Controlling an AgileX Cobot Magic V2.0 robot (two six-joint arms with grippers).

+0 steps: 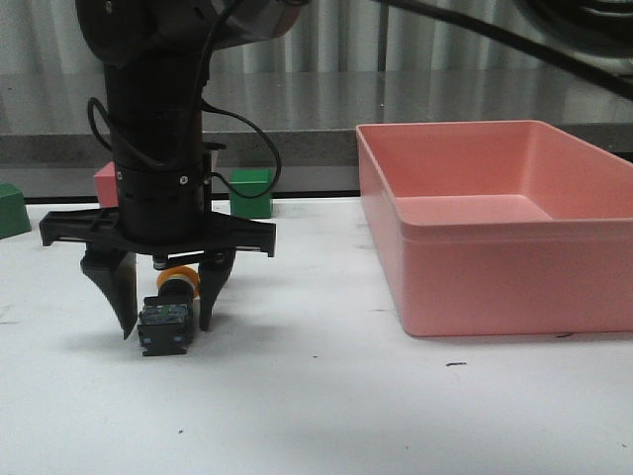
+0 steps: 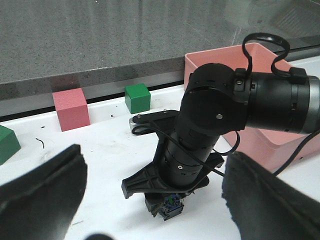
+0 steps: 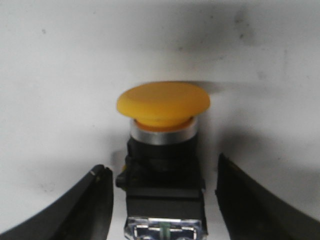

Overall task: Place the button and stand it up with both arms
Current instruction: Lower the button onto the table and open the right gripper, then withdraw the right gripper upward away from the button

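Left of frame, I've got my right claw [image 1: 166,322] down on the white counter [image 1: 326,396], fingers spread wide either side of the button [image 1: 168,315], not touching it. It lies on its side. My left claw [image 2: 150,200] gapes open, empty. Pink bin [image 1: 499,223] sits right.

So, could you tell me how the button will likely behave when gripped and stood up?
Probably rigid: the button has a blocky body whose flat sides the open right tool straddles, so it should grip squarely. Its round yellow cap overhangs the body, so lying sideways it may pivot if nudged, and upright it may be tippy.
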